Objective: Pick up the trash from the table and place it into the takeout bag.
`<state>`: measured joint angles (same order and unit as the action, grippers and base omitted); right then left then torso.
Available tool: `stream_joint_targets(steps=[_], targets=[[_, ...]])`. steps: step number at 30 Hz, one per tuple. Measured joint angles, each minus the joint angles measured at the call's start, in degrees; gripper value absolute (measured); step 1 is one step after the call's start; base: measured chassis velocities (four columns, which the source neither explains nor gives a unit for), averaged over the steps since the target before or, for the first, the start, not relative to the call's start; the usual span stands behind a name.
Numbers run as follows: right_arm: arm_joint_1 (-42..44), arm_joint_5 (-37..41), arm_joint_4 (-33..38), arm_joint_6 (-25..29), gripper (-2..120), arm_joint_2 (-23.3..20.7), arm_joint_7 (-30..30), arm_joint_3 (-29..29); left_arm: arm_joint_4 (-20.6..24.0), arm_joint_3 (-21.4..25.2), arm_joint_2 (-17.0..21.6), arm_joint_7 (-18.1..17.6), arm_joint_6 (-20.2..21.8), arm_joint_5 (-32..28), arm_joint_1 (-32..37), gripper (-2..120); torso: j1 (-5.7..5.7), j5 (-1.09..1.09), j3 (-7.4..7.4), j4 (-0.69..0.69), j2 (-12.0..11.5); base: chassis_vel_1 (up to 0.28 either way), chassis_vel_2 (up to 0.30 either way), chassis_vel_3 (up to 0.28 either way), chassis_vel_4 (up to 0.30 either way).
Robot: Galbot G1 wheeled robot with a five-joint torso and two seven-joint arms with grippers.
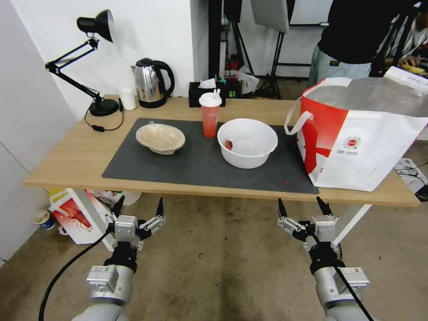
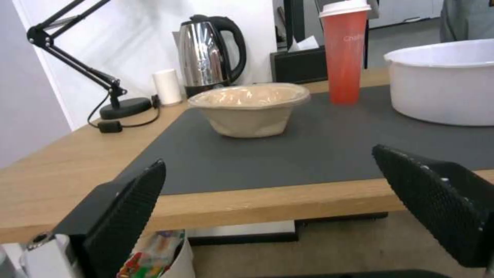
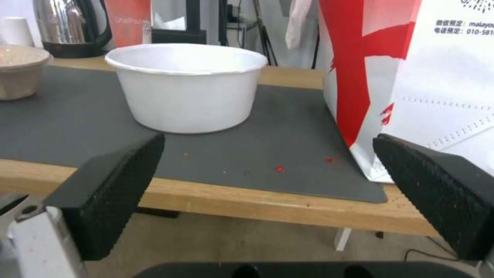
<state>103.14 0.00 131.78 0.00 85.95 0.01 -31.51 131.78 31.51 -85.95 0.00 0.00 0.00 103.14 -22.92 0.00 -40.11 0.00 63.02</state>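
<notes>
- Below the table's point(image 1: 71, 165) near edge, the left gripper point(image 1: 137, 207) and right gripper point(image 1: 304, 206) point forward, fingers spread wide, grasping nothing.
- On the grey mat point(image 1: 187, 167): beige bowl point(image 1: 160, 138), red cup point(image 1: 210, 115), white bowl point(image 1: 247, 142).
- At the table's right end stands the takeout bag point(image 1: 370, 142), just beside the white bowl.

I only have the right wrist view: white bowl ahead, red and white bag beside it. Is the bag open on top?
Observer: Yes. In the head view the takeout bag stands open, with its silver lining showing.
Operator: Where is the left gripper?
Observer: The left gripper is open, below the near edge of the table, facing the beige bowl.
Operator: What is inside the white bowl?
Observer: The white bowl holds a small reddish-brown scrap at its left side.
</notes>
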Motion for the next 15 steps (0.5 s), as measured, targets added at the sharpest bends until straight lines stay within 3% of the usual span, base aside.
stream_joint_targets(steps=[15], targets=[[0.0, 0.01, 0.0, -0.01, 100, -0.01, 0.0, 0.0, 0.0, 0.0, 0.0, 0.0, 0.01, 0.0, 0.0, 100, 0.0, 0.0, 0.0, 0.0, 0.0, 0.0, 0.0, 0.0, 0.0]])
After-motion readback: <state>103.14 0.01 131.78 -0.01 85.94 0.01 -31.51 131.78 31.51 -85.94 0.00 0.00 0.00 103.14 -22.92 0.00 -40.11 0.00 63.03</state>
